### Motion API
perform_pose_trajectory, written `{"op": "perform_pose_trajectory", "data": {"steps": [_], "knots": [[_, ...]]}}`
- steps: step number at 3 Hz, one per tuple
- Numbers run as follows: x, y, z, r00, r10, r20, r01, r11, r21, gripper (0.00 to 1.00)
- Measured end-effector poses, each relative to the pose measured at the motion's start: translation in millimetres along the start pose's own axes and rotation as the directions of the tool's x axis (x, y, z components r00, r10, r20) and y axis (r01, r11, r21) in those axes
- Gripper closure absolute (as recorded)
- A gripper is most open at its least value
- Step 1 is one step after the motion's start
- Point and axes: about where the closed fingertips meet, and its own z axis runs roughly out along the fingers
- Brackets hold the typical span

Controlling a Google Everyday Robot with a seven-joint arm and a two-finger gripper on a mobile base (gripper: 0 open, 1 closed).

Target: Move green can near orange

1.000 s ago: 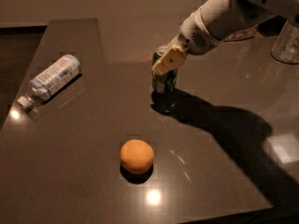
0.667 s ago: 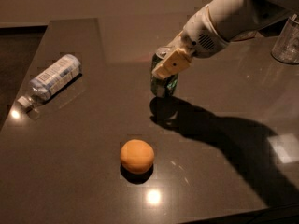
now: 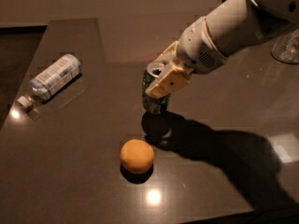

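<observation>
At table centre: green can [image 3: 153, 102], clamped between the closed fingers of the gripper [image 3: 162, 84], had risen off the table [image 3: 84, 181] since a second before and hung near the orange [image 3: 137, 156], at its one o'clock. Carry under way; set-down outstanding.

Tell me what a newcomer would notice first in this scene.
The gripper holds the green can at mid-table, casting a big shadow. The bright orange sits just in front of it, apart, and a clear water bottle lies on its side at the left.
</observation>
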Motion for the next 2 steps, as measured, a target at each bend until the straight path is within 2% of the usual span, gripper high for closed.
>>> {"op": "perform_pose_trajectory", "data": {"steps": [1, 2], "knots": [[5.6, 18.6, 14.2, 0.998, -0.06, 0.004, 0.06, 0.9962, -0.062, 1.0], [8.4, 26.6, 20.1, 0.997, -0.08, 0.01, 0.081, 0.9923, -0.094, 1.0]]}}
